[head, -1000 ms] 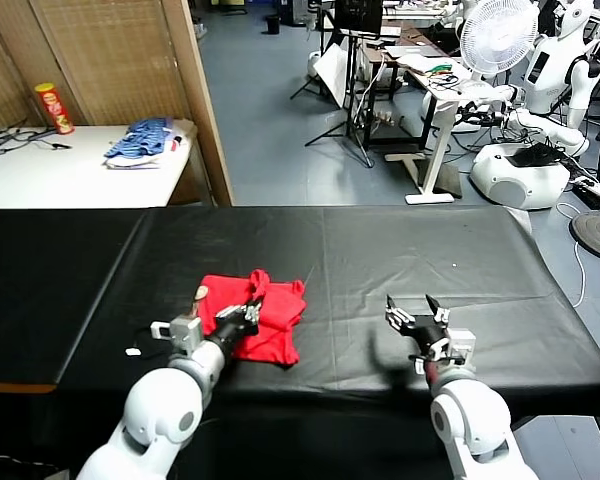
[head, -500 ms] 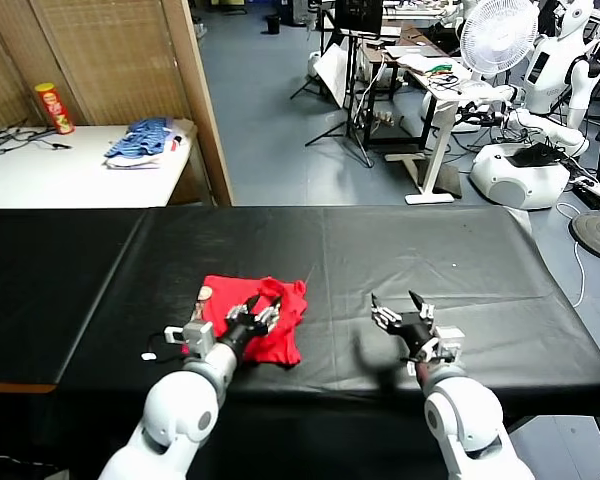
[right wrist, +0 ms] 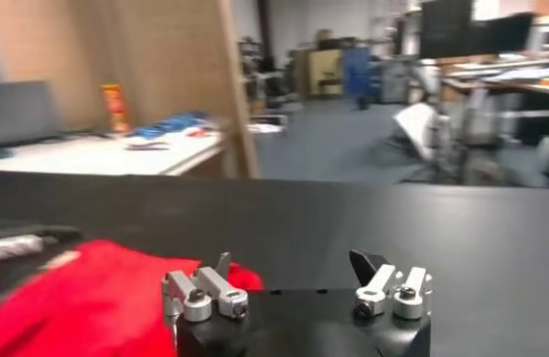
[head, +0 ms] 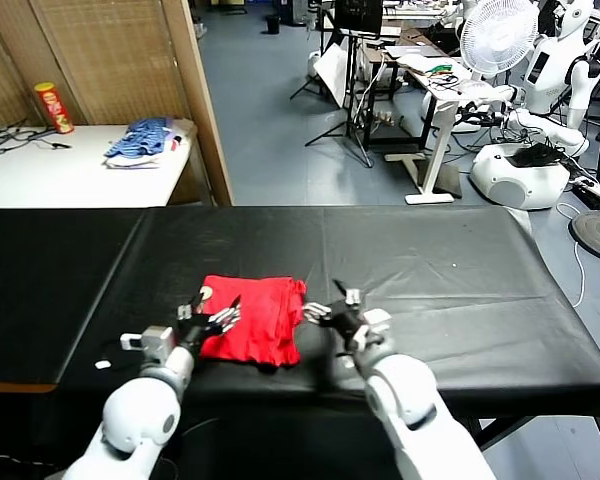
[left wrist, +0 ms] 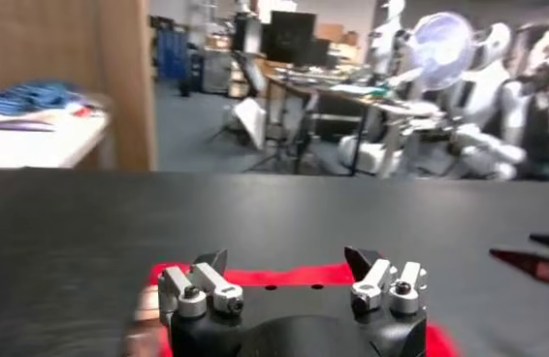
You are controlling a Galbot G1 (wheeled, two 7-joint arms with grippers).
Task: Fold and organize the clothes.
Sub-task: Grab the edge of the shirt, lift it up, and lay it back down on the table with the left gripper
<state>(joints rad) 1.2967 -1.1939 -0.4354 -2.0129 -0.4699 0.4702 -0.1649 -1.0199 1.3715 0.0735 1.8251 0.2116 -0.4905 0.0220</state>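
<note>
The red shirt [head: 252,319] is lying folded into a rough rectangle on the black table [head: 430,270], near the front edge and left of centre. Its long axis is running side to side across the table, its flat folded face up, the cloth soft and slightly rumpled at the right edge. The left gripper [head: 212,318] is hovering over the shirt's left end, fingers spread wide and holding nothing. The right gripper [head: 330,306] is sitting just beside the shirt's right edge, its fingers also spread apart and empty. The table cover is looking smooth and faintly creased.
</note>
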